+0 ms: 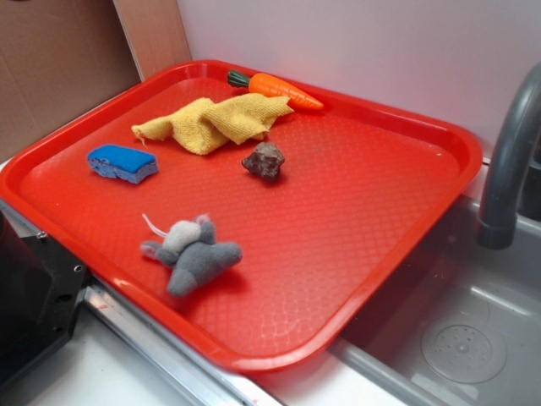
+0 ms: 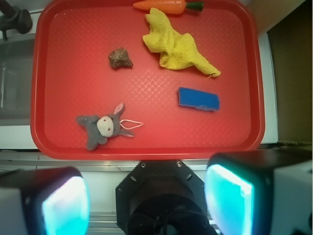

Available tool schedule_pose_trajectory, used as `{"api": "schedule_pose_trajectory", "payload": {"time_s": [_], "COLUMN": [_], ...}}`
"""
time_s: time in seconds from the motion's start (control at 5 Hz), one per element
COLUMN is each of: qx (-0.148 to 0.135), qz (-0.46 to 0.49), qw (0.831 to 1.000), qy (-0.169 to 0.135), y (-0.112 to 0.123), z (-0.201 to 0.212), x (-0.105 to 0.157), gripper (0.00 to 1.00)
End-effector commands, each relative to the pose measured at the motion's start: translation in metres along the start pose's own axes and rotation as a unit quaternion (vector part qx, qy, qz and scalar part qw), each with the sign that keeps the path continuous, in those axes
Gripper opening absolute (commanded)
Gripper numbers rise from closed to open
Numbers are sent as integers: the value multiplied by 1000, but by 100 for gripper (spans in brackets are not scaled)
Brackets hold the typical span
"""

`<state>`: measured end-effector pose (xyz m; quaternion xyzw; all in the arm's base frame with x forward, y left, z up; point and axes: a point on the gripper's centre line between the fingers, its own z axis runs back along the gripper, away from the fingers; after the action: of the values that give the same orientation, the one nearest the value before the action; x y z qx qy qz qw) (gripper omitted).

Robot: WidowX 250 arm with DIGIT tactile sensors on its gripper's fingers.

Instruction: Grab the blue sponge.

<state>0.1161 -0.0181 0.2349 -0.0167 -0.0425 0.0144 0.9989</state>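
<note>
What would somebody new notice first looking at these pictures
The big red tray fills both views and sits beside a grey sink. On it, the blue sponge stands out brightly, lying flat and alone just off the tip of the crumpled yellow cloth. A grey plush mouse sprawls near the tray's front edge, while the gripper hangs outside the tray with its jaws spread wide and empty.

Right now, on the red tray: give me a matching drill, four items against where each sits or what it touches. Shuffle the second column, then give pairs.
Items
1. blue sponge
2. carrot
3. brown rock
4. plush mouse

Places, wrist view
A. at the tray's far rim
B. lower left, nearest the gripper
C. right side, just below the yellow cloth
D. left of the yellow cloth, apart from it

Pairs: 1-C, 2-A, 3-D, 4-B
</note>
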Motion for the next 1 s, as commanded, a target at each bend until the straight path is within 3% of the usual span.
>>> {"api": "schedule_pose_trajectory", "payload": {"time_s": [0.0, 0.2, 0.4, 0.6, 0.8], "qx": [0, -13, -28, -36, -23], "qz": [0, 72, 196, 317, 432], "qw": [1000, 997, 980, 948, 901], "qy": [0, 11, -9, -22, -32], "y": [0, 12, 23, 38, 52], "z": [0, -2, -7, -18, -36], "x": [0, 10, 15, 20, 28], "gripper": [100, 100, 100, 100, 100]}}
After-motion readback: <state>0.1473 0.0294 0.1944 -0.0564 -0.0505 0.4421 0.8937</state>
